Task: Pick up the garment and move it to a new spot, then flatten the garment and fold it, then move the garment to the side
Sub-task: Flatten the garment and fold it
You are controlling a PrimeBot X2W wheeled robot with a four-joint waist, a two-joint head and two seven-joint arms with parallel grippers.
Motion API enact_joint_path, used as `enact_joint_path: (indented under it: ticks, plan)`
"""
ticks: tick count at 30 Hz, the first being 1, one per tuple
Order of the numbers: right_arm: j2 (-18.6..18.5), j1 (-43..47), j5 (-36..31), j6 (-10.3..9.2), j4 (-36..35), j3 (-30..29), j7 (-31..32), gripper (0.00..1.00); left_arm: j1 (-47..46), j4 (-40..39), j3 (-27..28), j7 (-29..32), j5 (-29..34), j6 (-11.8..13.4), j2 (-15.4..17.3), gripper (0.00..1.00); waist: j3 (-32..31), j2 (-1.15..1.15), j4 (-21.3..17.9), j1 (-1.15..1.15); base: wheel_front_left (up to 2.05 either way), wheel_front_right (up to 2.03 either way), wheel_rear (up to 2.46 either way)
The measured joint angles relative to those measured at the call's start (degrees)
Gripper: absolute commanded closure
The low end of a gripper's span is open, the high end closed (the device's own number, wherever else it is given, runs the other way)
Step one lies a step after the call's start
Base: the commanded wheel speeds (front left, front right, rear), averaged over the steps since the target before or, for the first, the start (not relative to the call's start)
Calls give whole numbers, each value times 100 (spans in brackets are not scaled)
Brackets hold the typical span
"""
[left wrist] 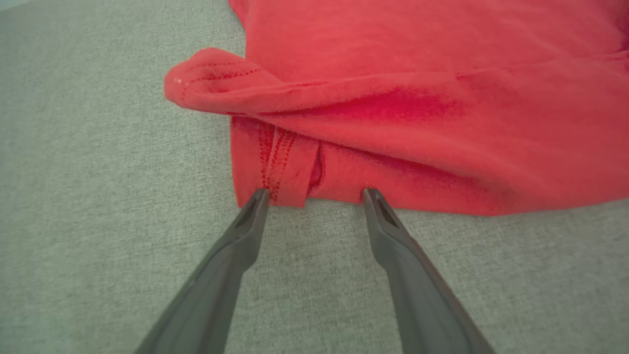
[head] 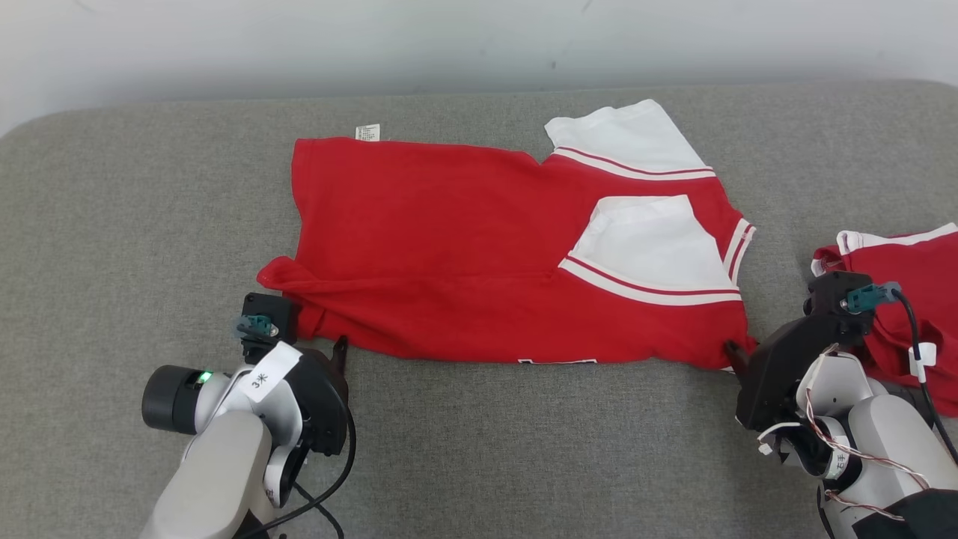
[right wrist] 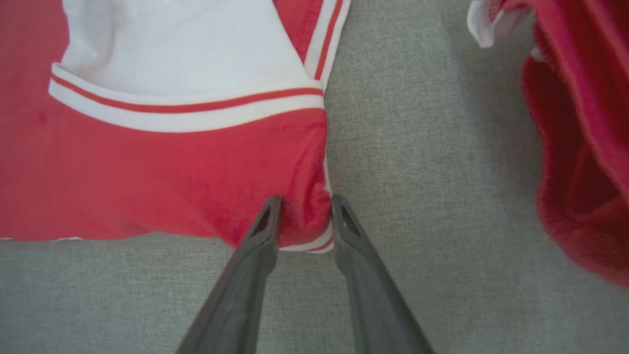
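On grey fabric surface below pale wall, you see left gripper wide at hem of red-and-white cloth garment; right gripper pinching its corner.

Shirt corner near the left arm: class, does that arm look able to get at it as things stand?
Probably yes: the left end effector is open, its fingertips already at the shirt's near edge, with nothing lying between them.

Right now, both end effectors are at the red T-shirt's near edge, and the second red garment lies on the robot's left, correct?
Not quite: the second red garment lies on the robot's right, as the head view shows. The rest holds.
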Motion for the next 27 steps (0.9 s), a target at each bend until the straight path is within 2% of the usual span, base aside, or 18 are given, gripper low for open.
enact_joint_path:
  ticks: [2, 5, 6, 7, 8, 9, 16, 21, 22, 23, 24, 25, 27]
  plan:
    - [0, -2, -14, 0, -14, -25, 45, 45, -4, -12, -5, 34, 0, 0, 0, 0, 13, 0, 4, 0, 0, 0, 0]
    - [2, -3, -16, 0, -23, -55, 104, 55, -4, -22, -20, 75, 0, 0, 2, 0, 33, 0, 11, 0, 0, 0, 0]
    - [4, -3, -18, 0, -23, -60, 134, 68, -5, -24, -25, 79, 0, 0, 3, 0, 39, 0, 13, 0, 0, 0, 0]
    - [7, -3, -19, -1, -24, -63, 153, 76, -7, -29, -29, 111, 0, -1, 4, 0, 46, 0, 15, 0, 0, 0, 0]
    - [12, -3, -21, -1, -27, -66, 176, 96, -8, -32, -33, 125, 0, -3, 7, 0, 51, 0, 16, 0, 0, 0, 0]
    - [20, -3, -23, -1, -31, -66, 198, 100, -9, -37, -38, 127, 0, -3, 11, 0, 57, 0, 18, 0, 0, 0, 0]
    - [52, -3, -78, -1, -78, -77, 287, 100, -55, -62, -62, 192, 21, 13, 68, 0, 84, 0, 11, 0, 0, 0, 0]
    - [75, -3, -121, -2, -109, -97, 325, 100, -142, -79, -48, 225, 105, 158, 223, 0, 96, 0, -3, 0, 0, 0, 0]
    - [76, -3, -124, -2, -114, -101, 345, 100, -142, -78, -49, 225, 147, 158, 246, 4, 98, 0, -5, 0, 0, 0, 0]
    - [77, -3, -126, -2, -118, -104, 346, 100, -142, -78, -49, 225, 190, 158, 265, 20, 99, 0, -6, 1, 0, 0, 0]
    - [79, -3, -126, -2, -122, -111, 348, 100, -142, -78, -52, 226, 212, 158, 274, 42, 99, 0, -7, 0, 0, 0, 0]
    - [81, -3, -126, -2, -127, -121, 353, 100, -142, -78, -59, 226, 220, 158, 278, 60, 99, 0, -8, 1, 0, 0, 0]
    - [83, -3, -126, -3, -135, -135, 355, 100, -142, -78, -90, 226, 221, 158, 274, 67, 99, 0, -7, 1, 0, 0, 0]
